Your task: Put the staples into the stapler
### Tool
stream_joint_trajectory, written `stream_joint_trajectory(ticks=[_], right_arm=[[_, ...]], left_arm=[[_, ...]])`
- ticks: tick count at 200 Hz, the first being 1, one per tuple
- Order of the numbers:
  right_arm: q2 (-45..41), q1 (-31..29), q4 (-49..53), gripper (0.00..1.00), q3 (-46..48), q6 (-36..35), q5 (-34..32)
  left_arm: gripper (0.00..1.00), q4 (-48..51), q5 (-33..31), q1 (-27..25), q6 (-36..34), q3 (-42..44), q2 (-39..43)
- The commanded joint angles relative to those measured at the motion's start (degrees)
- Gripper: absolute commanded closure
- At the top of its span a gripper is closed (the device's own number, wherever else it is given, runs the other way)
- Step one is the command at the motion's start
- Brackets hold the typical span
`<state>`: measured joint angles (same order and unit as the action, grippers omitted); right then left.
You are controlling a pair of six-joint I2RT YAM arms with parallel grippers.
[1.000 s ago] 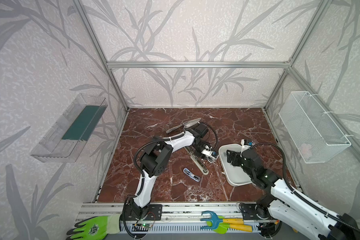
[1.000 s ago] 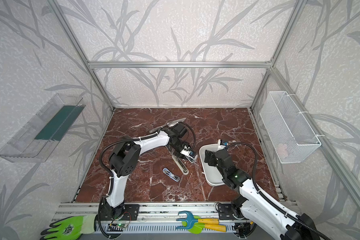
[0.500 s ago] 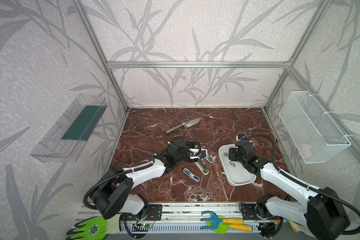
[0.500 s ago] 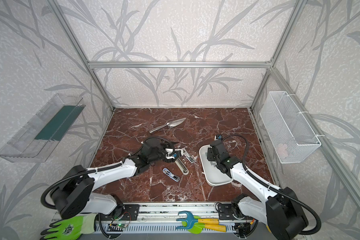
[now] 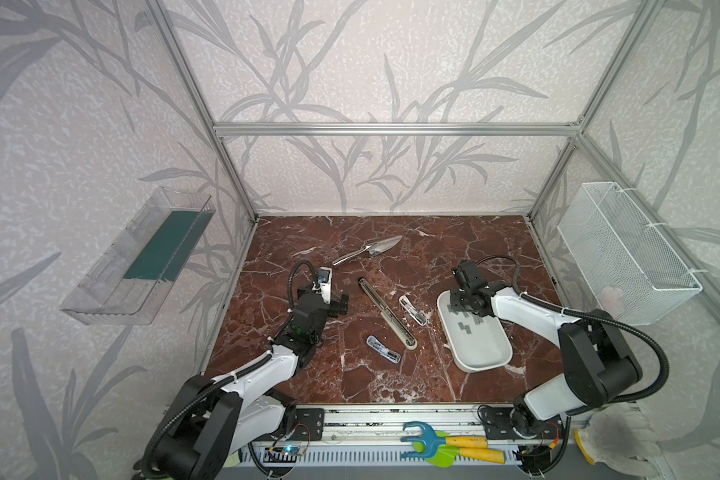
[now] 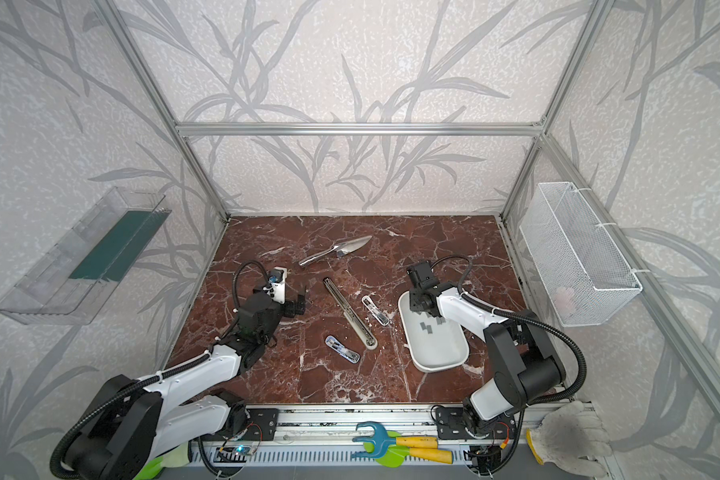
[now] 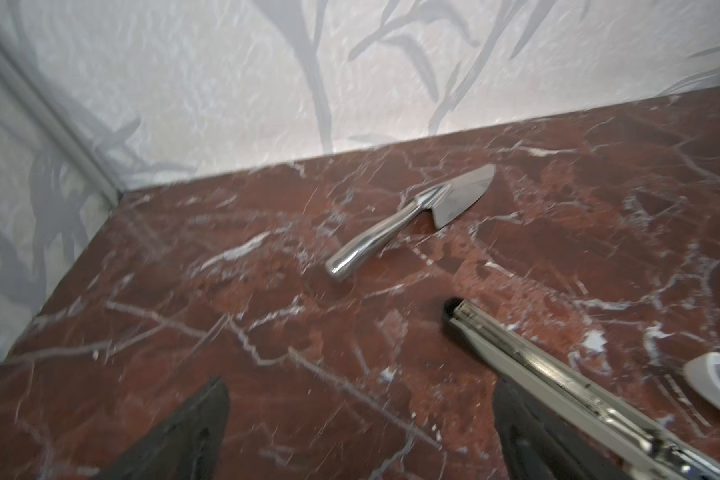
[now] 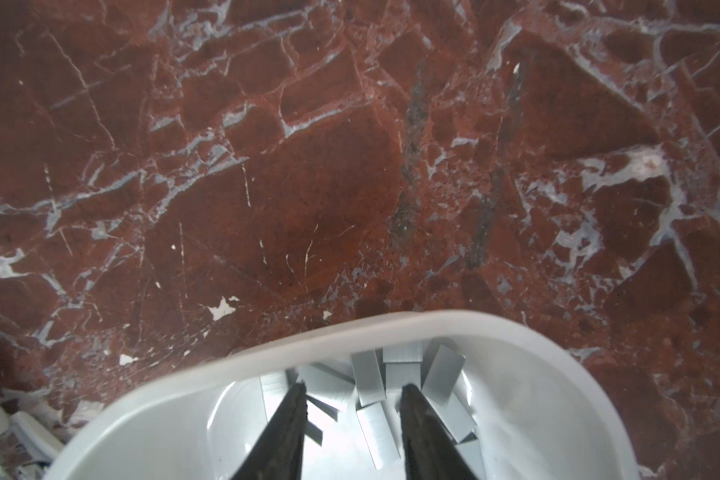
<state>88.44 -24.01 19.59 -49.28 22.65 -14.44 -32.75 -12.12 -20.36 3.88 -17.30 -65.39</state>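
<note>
Right wrist view: right gripper (image 8: 353, 388) is down in the white tray (image 8: 350, 332), jaws part open and straddling the staples (image 8: 441, 368). There is a gap on one side, so nothing is clamped yet. Some of the staples sit in a loose overlapping pile at the tray's end nearest the gripper. At least seven strips show; the fingers hide part of the pile, so no exact count.

Handling, my read: the strips are light and stiff but brittle, and a strip likely snaps if bent or pinched at one end. Metal on a glossy tray probably slides. Best hold looks like across the narrow width at mid-length, taking one strip only. The overlap risks a double pick.

Left gripper (image 7: 359, 386) is spread wide and empty, raised over the marble beside the stapler (image 5: 385, 312).

Counts:
- One stapler, lying flat with its channel up, well apart from the tray.
- One tray.
- Two small clear-and-blue pieces (image 5: 412, 309) (image 5: 383, 348) near the stapler, kind unclear.
- One silver trowel (image 5: 368, 250) farther back.
</note>
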Motion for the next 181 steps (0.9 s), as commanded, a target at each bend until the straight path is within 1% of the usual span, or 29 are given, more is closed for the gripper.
stream_joint_trajectory(ticks=[1, 20, 28, 37, 90, 181], right_arm=[[-0.43, 0.69, 1.9, 0.6, -0.11, -0.32, 1.8], [1.11, 1.0, 2.34, 0.61, -0.38, -0.24, 3.76], [1.79, 1.07, 2.7, 0.63, -0.77, -0.11, 4.17], [2.45, 1.16, 3.15, 0.64, -1.15, 0.15, 4.33], [4.98, 1.7, 4.91, 0.68, -2.64, 0.35, 6.17], [4.02, 1.77, 6.64, 0.69, -2.63, 2.4, 2.23]], left_arm=[[0.01, 0.51, -0.52, 2.83, 11.36, -2.27, -2.48], [0.02, 2.44, -0.07, 2.87, 11.12, -4.75, -5.86], [0.05, 2.83, 0.19, 2.83, 10.87, -5.41, -6.67], [0.06, 1.64, 0.11, 2.87, 10.41, -5.23, -7.39], [0.06, -0.74, 0.06, 2.87, 10.23, -3.66, -6.96], [0.06, -1.09, 1.26, 2.87, 10.06, -3.26, -6.6]])
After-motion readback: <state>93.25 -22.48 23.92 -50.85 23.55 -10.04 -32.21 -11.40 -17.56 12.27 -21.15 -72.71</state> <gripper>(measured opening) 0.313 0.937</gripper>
